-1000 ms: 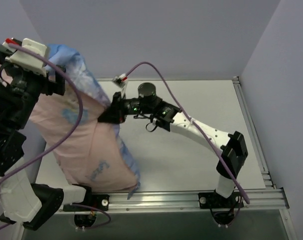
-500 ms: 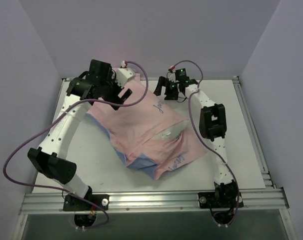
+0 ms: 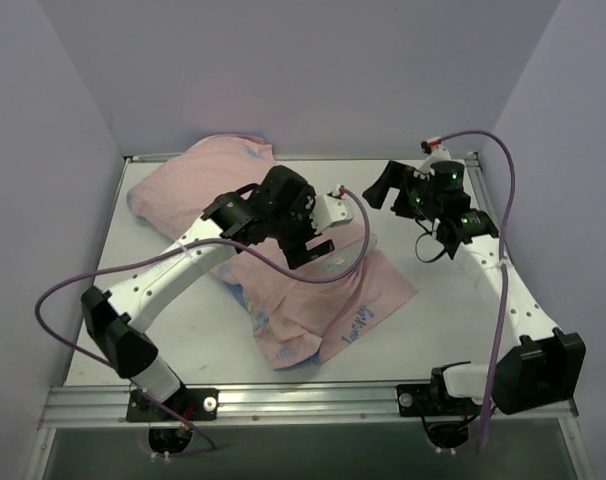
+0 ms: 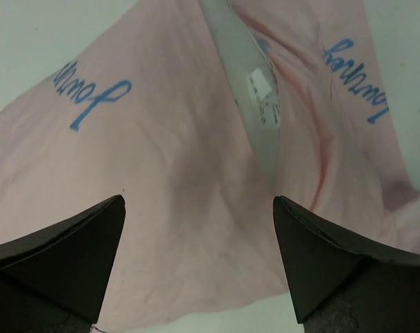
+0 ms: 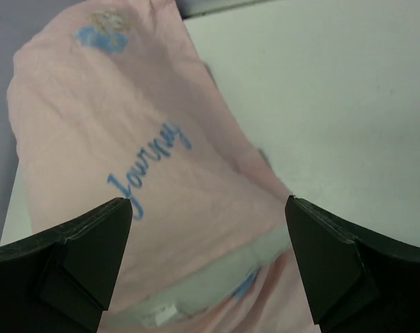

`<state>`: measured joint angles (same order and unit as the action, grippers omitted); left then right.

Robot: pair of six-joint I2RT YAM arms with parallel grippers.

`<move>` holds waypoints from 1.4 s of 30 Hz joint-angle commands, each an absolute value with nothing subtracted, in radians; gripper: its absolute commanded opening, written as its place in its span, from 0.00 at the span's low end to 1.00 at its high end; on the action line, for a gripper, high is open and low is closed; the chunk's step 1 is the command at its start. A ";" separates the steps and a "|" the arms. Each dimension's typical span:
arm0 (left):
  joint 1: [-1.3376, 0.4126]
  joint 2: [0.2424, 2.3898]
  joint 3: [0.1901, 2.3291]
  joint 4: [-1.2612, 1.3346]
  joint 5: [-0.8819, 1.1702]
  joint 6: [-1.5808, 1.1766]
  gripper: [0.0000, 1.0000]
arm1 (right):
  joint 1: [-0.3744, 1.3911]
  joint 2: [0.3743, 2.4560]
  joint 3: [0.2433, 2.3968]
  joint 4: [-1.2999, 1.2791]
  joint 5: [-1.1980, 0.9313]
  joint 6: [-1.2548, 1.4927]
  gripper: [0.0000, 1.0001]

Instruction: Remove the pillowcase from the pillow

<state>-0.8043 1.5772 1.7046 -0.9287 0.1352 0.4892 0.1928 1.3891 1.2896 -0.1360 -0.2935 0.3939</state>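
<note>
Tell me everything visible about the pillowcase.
The pillowcase is thin, soft-looking cloth, pale pink side out, with blue handwriting-style print and a blue edge showing at its near corner. It lies crumpled and folded on the table, bulging at the far left. A pale strip with a small label shows between two folds.

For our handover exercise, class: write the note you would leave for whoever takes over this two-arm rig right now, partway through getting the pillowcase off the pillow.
Left end effector: open, empty, poised over the middle of the pillowcase.
Right end effector: open, empty, raised near the fabric's far right edge.
Pillowcase: pink side out, rumpled across the table from back left to centre.
Pillow: not yet out; only a white strip with a label shows at the opening.
Left to do: probably pin the pillow, grip the case and draw it off.
</note>
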 commanded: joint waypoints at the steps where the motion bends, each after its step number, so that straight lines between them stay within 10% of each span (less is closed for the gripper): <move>1: -0.827 1.686 1.772 -0.781 0.080 0.405 0.98 | 0.207 1.286 1.016 -0.020 -0.362 0.572 1.00; 9: -0.836 1.868 1.839 -0.742 0.069 0.371 0.59 | 0.322 1.083 0.756 0.104 -0.311 0.753 0.89; 14: -0.833 1.894 1.853 -0.745 0.032 0.376 0.03 | 0.348 1.230 0.689 0.328 -0.428 0.825 0.89; 32: -0.718 1.858 1.858 -0.666 -0.150 0.158 0.02 | 0.429 1.620 0.756 0.497 -0.350 0.842 0.95; 33: -0.707 1.859 1.865 -0.666 -0.150 0.166 0.02 | 0.436 1.634 0.756 0.515 -0.350 0.841 0.91; 37: -0.681 1.882 1.861 -0.657 -0.196 0.192 0.02 | 0.425 1.724 0.869 0.526 -0.408 0.799 0.00; 42: -0.585 1.916 1.778 -0.594 -0.270 0.224 0.02 | 0.434 1.588 1.081 0.330 -0.374 0.661 0.00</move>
